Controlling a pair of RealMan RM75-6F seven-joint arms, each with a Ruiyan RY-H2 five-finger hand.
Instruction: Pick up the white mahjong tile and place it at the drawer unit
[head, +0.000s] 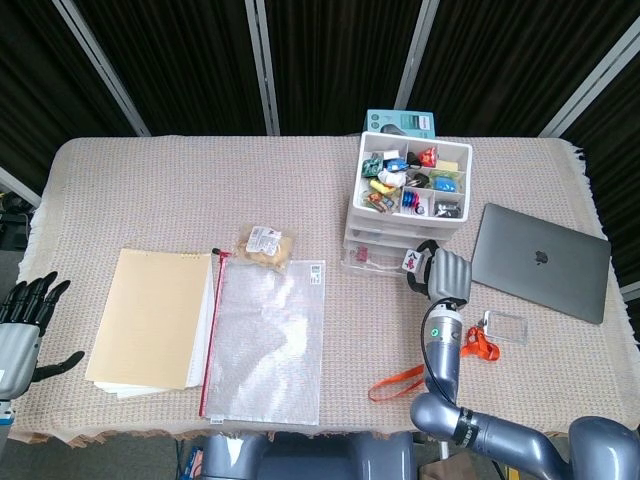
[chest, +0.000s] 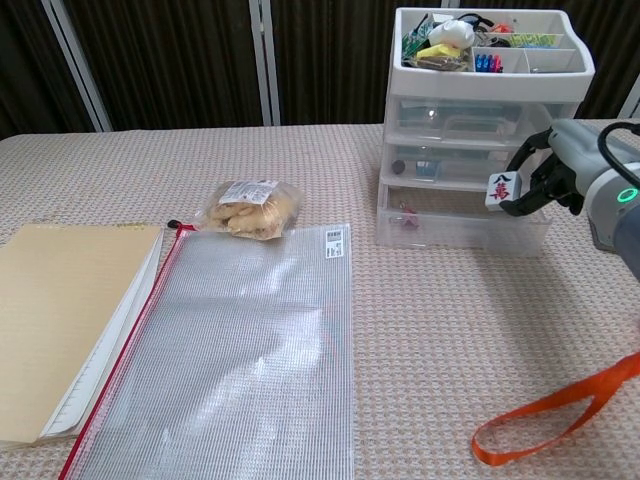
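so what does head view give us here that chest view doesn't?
Only the head view shows the left robot hand, open beside the table's left edge, plus the laptop's whole lid, the teal box behind the drawer unit and the clear tag. Only the chest view shows the drawer fronts side-on and the tile's printed face clearly. Both show the right robot hand holding the mahjong tile against the drawer unit, the snack bag, zip pouch and orange lanyard.
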